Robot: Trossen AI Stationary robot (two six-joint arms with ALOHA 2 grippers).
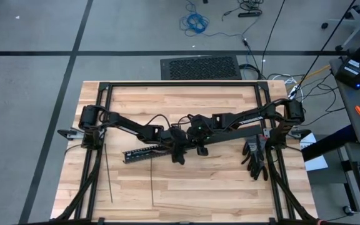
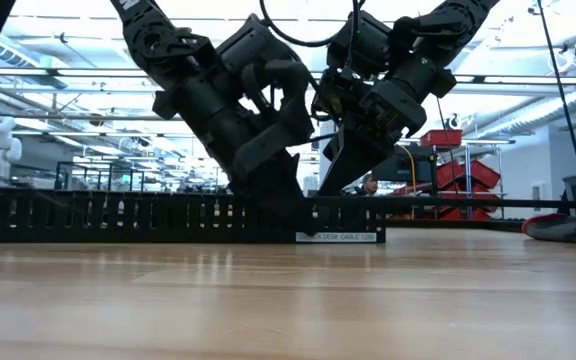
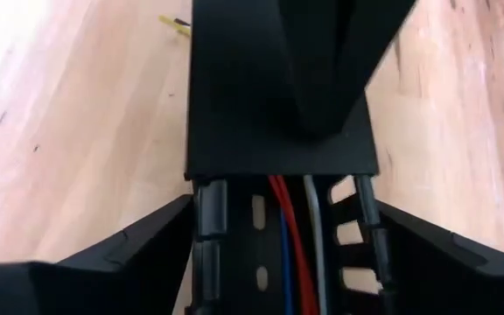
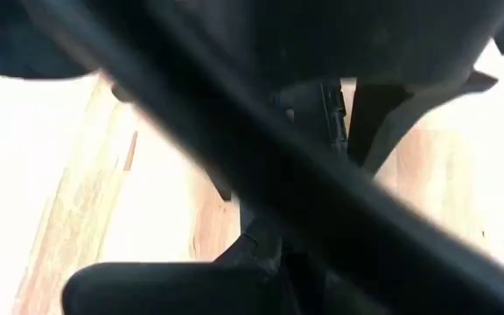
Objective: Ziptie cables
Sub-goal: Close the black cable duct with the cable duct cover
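A black slotted duct [image 1: 144, 152] lies on the wooden table. The cables [image 3: 291, 249], red, blue and grey, run along inside its channel. A flat black cover [image 3: 278, 131] sits over the duct's far part. My left gripper [image 3: 284, 206] is open, one finger on each side of the duct, slanting down from the table's left. My right gripper [image 2: 336, 180] is shut and comes down on the cover from the right. Two zipties [image 1: 108, 175] [image 1: 152, 184] lie flat on the wood near the front left. My right gripper presses its shut fingertips [image 3: 322, 114] down on the top of the flat black cover [image 3: 269, 149], near the end that lies over the duct. The fingers slant down from the table's right. The cover lies on the duct, and the duct stays on the table.
A black frame [image 1: 180, 84] rings the tabletop. A pair of black and grey work gloves lies at the right, by the right arm's base. The duct carries a white label [image 2: 338, 237] on its near wall. Bare wood [image 1: 205, 194] stretches along the near edge.
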